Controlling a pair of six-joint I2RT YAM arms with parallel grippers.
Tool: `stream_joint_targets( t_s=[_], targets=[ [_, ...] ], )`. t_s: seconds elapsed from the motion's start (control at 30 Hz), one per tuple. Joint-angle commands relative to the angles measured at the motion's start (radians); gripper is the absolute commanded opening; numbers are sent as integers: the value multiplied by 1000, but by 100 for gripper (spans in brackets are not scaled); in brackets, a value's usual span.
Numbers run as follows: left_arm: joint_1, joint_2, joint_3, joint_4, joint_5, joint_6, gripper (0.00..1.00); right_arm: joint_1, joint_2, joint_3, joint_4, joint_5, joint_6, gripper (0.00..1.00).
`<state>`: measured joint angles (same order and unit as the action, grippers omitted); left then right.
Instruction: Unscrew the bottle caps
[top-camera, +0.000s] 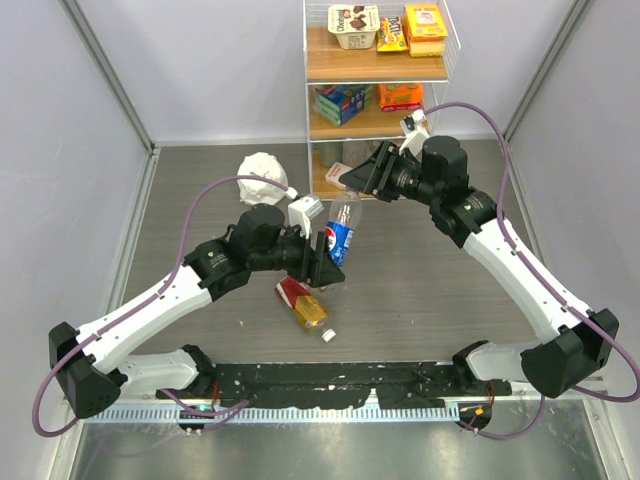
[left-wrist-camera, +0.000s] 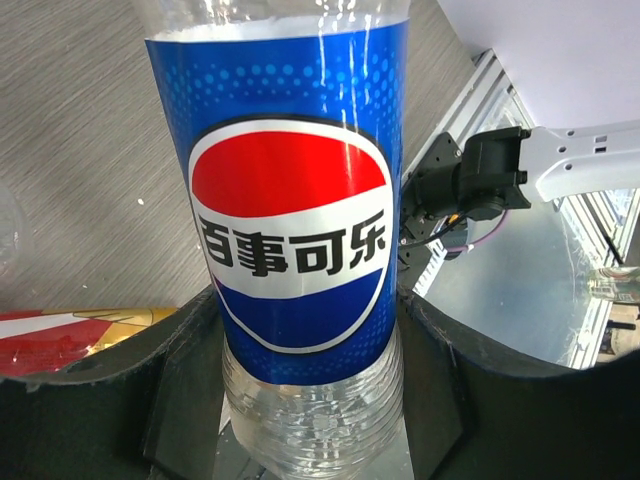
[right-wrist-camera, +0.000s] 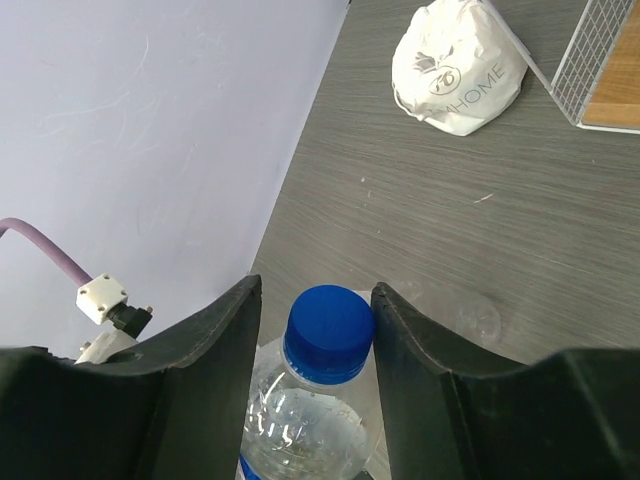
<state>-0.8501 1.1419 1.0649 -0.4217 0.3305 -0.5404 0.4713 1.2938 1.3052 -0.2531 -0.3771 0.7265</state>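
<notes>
Grey table (top-camera: 430, 290), blue-label bottle (left-wrist-camera: 290, 240) – ends cut off, amber bottle (top-camera: 308, 312) half-hidden

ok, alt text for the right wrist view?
A blue cap on a clear bottle sits between the two black fingers of the right end effector, which flank it closely. Beyond, on the grey table, lies a white bag beside the corner of a wire shelf.

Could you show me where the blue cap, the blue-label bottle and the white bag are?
blue cap (right-wrist-camera: 330, 328): right wrist view, on its flat top.
blue-label bottle (left-wrist-camera: 290, 230): left wrist view, middle of its label.
white bag (right-wrist-camera: 458, 65): right wrist view, middle of its printed side.
</notes>
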Motion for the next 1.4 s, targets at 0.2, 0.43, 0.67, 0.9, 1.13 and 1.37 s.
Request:
stream_joint_targets(
  t_s=[0.2, 0.43, 0.67, 0.9, 1.13, 1.37],
  targets=[
    [-6, -27, 21, -29, -36, 57, 48, 3, -4, 22, 49, 9, 24, 45],
    [-7, -25, 32, -54, -59, 69, 48, 3, 1, 17, 41, 26, 22, 2],
    [-6, -27, 44, -74, -74, 82, 47, 1, -25, 0, 87, -34, -38, 2],
    [-6, -80, 46, -14, -76, 60, 47, -16, -93, -112, 294, -163, -30, 2],
    [-6, -132, 35, 106, 42, 34, 47, -39, -160, -236, 595, -348, 53, 1],
    [-7, -200, -16, 250, 151, -1, 50, -40, -183, -253, 843, -535, 132, 2]
  ],
)
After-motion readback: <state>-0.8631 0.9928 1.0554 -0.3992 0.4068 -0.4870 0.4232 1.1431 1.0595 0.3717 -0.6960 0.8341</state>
